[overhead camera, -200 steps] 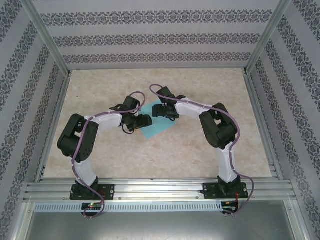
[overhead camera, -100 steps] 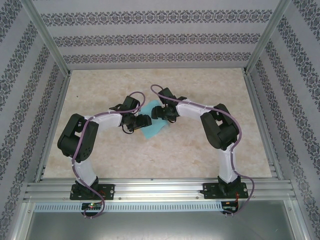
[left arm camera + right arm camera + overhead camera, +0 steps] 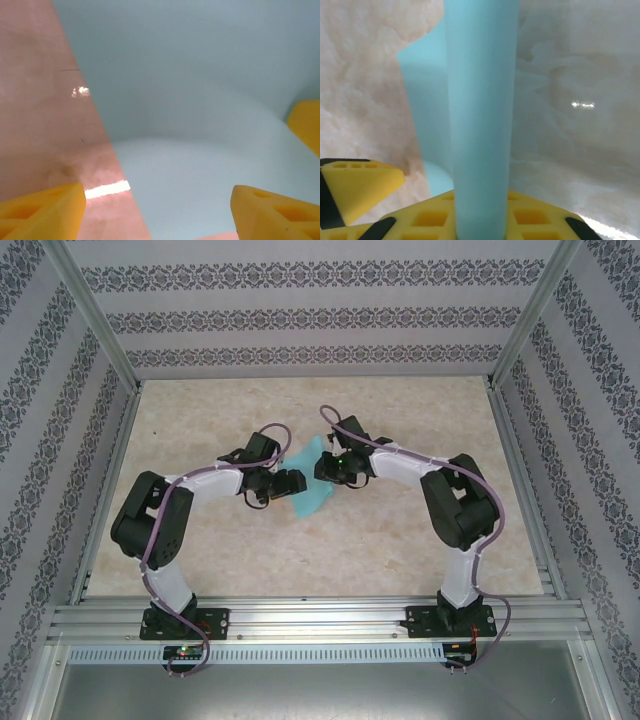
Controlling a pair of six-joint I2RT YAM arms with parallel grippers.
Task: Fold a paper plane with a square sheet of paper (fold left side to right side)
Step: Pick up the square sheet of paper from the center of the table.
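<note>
Pale turquoise on beige marble.
The sheet of paper (image 3: pixel 314 496) is plain light turquoise. The worktop (image 3: pixel 420 550) is mottled cream and beige. The walls (image 3: pixel 300 320) are white with grey-black ornamental stripes. The arms (image 3: pixel 160 525) are black and white, with purple cables (image 3: pixel 210 476) and yellow fingers (image 3: pixel 270 212).
</note>
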